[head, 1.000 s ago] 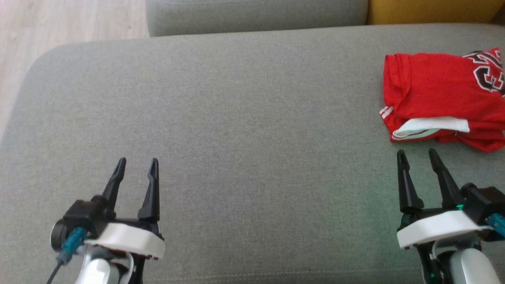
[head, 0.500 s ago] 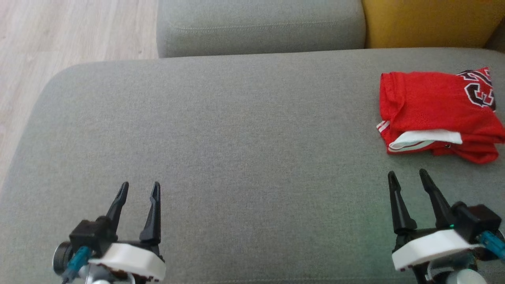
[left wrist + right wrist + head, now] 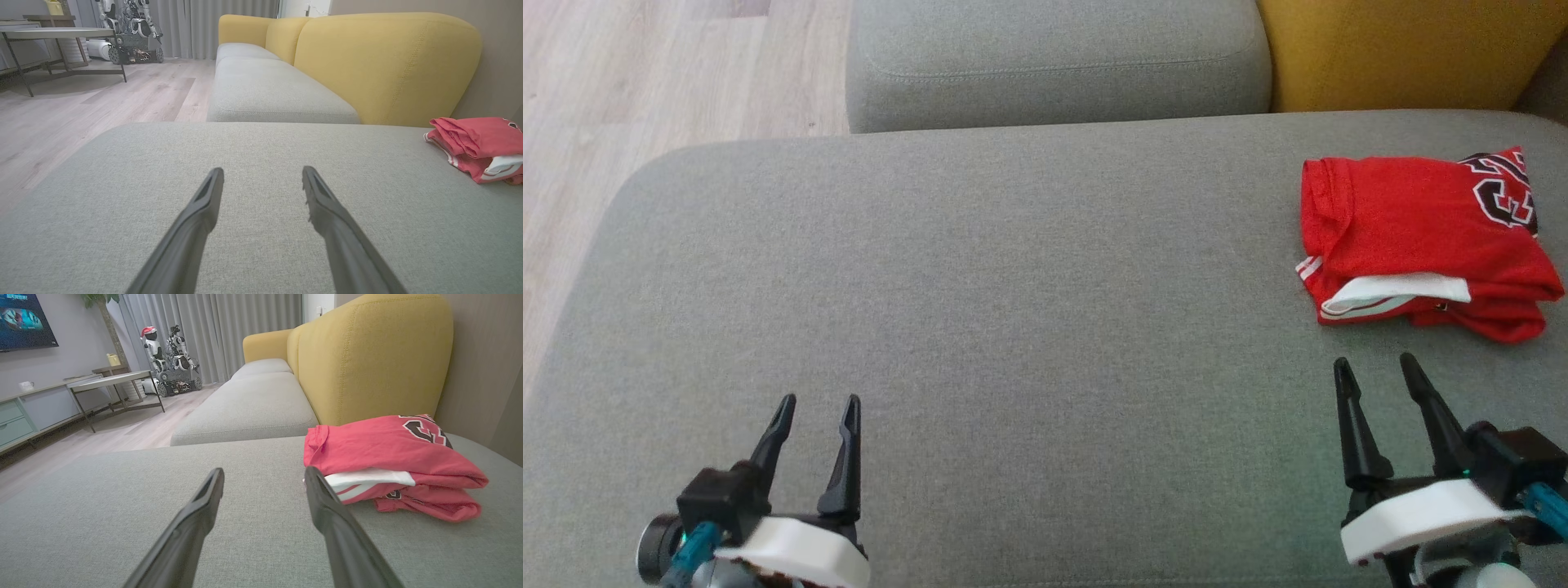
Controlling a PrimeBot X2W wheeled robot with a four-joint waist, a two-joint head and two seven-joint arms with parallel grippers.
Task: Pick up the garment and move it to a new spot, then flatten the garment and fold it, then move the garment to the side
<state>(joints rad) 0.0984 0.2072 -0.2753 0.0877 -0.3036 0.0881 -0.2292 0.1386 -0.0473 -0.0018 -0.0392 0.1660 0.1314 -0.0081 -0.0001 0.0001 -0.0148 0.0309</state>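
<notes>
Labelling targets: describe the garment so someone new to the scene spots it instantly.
Start at the wide grey cushion, with the yellow sofa back beyond it. Near its far right corner, just past the right gripper, lies the garment. It is the one red thing there: folded, white-trimmed, with dark printed lettering.

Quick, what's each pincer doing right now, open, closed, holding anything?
Left pincer: open, holding nothing.
Right pincer: open, holding nothing, just short of the red garment.

The left gripper (image 3: 819,399) and right gripper (image 3: 1373,359) each have two long, tapering black fingers (image 3: 1357,433). Behind the fingers sits a rounded white housing (image 3: 796,555), flanked by a black block (image 3: 723,502) and a teal cable plug (image 3: 690,547).
</notes>
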